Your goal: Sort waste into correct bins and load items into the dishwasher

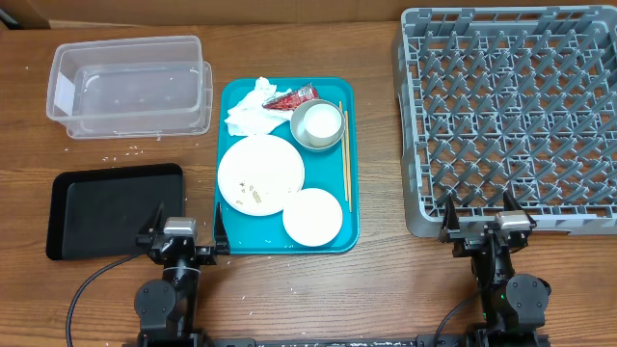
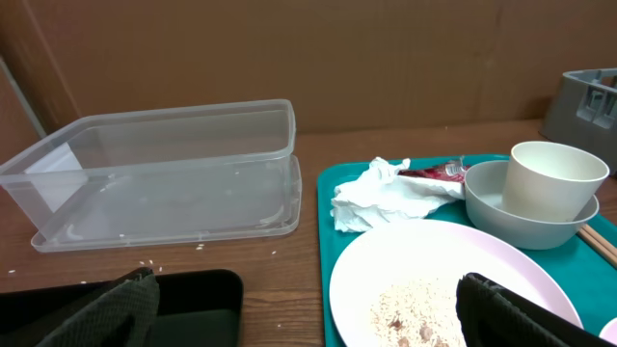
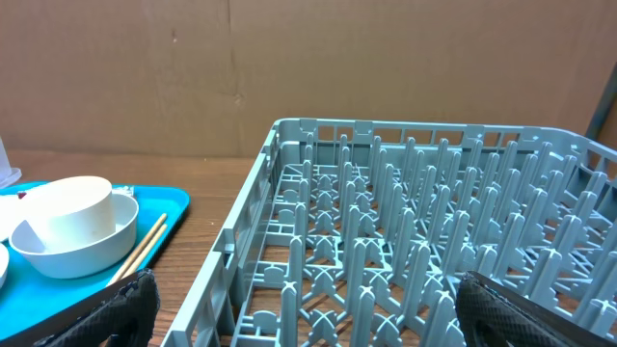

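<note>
The left gripper (image 1: 188, 224) sits beside the teal tray (image 1: 253, 241), the right gripper (image 1: 479, 217) before the dish rack (image 1: 511, 116); both jaws gape wide, holding nothing.

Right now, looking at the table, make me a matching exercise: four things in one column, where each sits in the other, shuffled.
1 white cup
2 chopsticks
3 napkin
4 black tray

A on the table, in front of the clear tub
B inside the grey bowl
C teal tray's far left corner
D along the teal tray's right edge

Pairs: 1-B, 2-D, 3-C, 4-A
</note>
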`<state>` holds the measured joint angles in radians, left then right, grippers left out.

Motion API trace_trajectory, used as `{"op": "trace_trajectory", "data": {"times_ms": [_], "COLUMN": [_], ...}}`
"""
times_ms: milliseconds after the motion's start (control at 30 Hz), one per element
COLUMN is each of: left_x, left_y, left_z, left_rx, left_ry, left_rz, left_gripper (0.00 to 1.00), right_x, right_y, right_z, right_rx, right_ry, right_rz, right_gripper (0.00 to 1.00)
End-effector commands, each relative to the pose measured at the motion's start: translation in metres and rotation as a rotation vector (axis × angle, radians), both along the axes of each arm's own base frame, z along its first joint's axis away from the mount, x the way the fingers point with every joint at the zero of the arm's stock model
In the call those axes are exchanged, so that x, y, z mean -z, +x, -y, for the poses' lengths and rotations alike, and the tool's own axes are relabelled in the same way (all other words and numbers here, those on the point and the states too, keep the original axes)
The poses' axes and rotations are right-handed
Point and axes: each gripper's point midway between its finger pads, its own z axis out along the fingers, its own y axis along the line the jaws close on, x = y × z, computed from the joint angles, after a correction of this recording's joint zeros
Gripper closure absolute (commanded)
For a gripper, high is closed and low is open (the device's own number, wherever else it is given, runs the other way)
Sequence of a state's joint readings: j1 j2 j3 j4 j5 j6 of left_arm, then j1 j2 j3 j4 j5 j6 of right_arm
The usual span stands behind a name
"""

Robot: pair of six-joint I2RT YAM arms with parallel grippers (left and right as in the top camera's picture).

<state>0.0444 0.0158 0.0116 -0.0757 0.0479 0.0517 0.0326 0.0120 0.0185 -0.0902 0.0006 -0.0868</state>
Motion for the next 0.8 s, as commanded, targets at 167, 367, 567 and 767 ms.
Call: {"op": "trace_trajectory", "data": {"times_ms": [167,367,567,767], "left_x": [-0.010,-0.051,-0.137,-0.187], "left_y": [-0.005,-0.034,-0.060,-0.055], "left_z": [0.041,0.100,0.094,0.080], "left_rx": [0.230,0.625,0.648,0.501], "left_ry": [-0.145,-0.331,-0.280,-0.051], "left_rz": [0.030,0.108,0.469,0.532], "left_gripper": [0.00,0.00,0.00,0.00], "right_x": [0.002,0.002,0.002,0.002], "right_y": [0.000,0.000,0.000,0.000], "right_z": [0.002,0.002,0.002,0.002], "right_rx": [0.009,0.009,0.009,0.009], "right_ry": [-0.008,-0.008,-0.008,-0.008], "right_rz": [0.004,0.004,0.004,0.004], "right_gripper": [0.00,0.00,0.00,0.00]}}
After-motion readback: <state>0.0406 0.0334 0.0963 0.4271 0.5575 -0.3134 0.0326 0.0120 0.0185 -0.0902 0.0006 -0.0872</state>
